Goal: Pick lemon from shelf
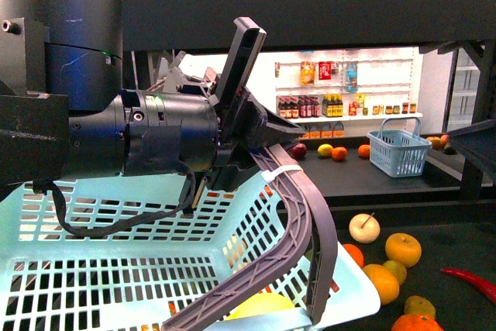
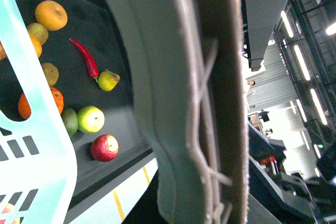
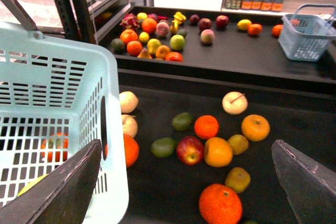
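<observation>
My left gripper [image 1: 252, 141] is shut on the grey basket handle [image 1: 302, 215], which fills the left wrist view [image 2: 199, 103]. The light blue basket [image 1: 116, 269] hangs below it. Inside it lies a pale yellow rounded fruit, the lemon by its look [image 1: 260, 304], half hidden by the handle; it shows through the slots [image 3: 29, 184] in the right wrist view. My right gripper [image 3: 186, 150] is open with nothing between its fingers, over the black shelf tray [image 3: 157, 192] beside the basket wall [image 3: 113, 129]. Part of the right arm's gripper shows at the right edge of the front view.
Oranges [image 3: 220, 205], a red apple [image 3: 190, 150], green fruits and a white apple [image 3: 234, 103] lie on the tray. A red chili [image 1: 469, 281] lies at the right. A small blue basket [image 3: 307, 35] and more fruit sit on the far tray. Black shelf uprights [image 3: 73, 3] stand behind the basket.
</observation>
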{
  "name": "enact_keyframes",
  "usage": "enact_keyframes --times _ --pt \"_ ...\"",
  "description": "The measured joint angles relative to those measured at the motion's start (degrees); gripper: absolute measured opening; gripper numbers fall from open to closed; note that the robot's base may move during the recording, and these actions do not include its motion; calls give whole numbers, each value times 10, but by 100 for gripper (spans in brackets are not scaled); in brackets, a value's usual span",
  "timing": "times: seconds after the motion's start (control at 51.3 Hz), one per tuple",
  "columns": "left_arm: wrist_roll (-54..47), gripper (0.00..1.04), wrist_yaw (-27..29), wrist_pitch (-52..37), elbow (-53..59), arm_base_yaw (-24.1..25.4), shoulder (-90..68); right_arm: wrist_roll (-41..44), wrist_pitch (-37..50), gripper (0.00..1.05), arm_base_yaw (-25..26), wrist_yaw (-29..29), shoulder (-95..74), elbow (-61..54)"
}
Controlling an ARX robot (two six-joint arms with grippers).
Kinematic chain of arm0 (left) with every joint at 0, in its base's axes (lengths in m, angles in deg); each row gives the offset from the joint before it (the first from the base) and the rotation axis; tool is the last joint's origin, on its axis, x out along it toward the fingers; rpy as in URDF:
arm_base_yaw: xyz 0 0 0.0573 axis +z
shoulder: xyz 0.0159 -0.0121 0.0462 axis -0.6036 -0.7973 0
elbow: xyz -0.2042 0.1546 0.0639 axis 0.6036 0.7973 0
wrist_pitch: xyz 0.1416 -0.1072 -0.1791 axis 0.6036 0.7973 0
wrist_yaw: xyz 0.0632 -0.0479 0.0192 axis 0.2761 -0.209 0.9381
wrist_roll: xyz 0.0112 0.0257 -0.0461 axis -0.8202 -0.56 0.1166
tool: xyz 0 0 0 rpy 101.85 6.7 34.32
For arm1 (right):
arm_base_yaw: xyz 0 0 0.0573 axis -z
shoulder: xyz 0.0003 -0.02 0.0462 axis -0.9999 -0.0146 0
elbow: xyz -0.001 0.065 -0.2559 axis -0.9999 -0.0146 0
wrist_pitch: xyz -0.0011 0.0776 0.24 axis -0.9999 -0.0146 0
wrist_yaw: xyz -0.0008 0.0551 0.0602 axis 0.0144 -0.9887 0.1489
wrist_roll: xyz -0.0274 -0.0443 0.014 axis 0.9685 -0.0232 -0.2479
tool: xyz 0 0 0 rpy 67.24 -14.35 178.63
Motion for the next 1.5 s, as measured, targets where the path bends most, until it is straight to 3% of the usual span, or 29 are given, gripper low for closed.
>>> enact_keyframes --times 0.117,0.351,0.506,0.565,0.623,0.779,0.877,1.11,1.5 --pt "0 8 0 0 0 0 0 -7 -52 97 13 9 126 -63" --pt "0 8 0 0 0 0 0 -28 -250 97 67 1 386 -143" --pt "0 8 1 0 0 0 0 -40 -352 97 129 -48 521 -166" --pt "0 8 0 0 0 0 0 -41 -355 96 165 -71 544 -183" --pt "0 8 0 0 0 0 0 -37 -301 84 179 -97 561 -217" --pt "0 8 1 0 0 0 0 -35 -284 62 151 -63 591 -252" --pt "1 8 -1 0 0 0 0 -34 -283 41 54 37 618 -280" --pt "0 8 0 0 0 0 0 -33 -278 5 30 48 637 -305" --pt "1 8 0 0 0 0 0 -31 -274 3 29 48 666 -331"
